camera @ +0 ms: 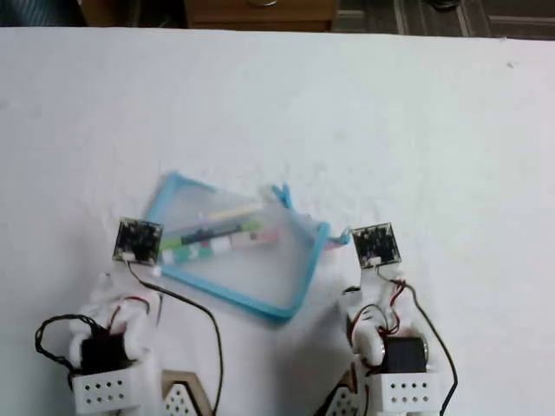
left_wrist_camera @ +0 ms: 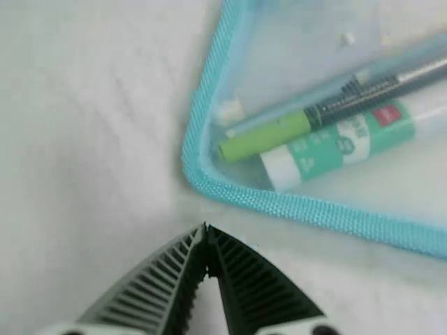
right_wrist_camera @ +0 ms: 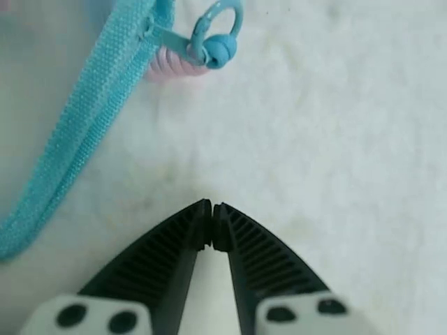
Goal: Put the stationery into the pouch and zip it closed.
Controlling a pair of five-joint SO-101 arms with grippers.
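the pouch (camera: pixel 251 273) lay on the counter (camera: pixel 390 113) between both arms, with pens (left_wrist_camera: pixel 265 136) and a glue stick (left_wrist_camera: pixel 335 143) inside. its zipper pull (right_wrist_camera: pixel 209 38) sat at the pouch corner just ahead of the right gripper (right_wrist_camera: pixel 211 209), the nearer one, jaws pressed together and empty. the zipper edge slanted away from that corner. the left gripper (left_wrist_camera: pixel 206 230), likewise closed, sat beside the opposite corner.

Stationery (camera: pixel 212 238) inside pouch (camera: pixel 225 293), pouch lying on table (camera: pixel 390 113)
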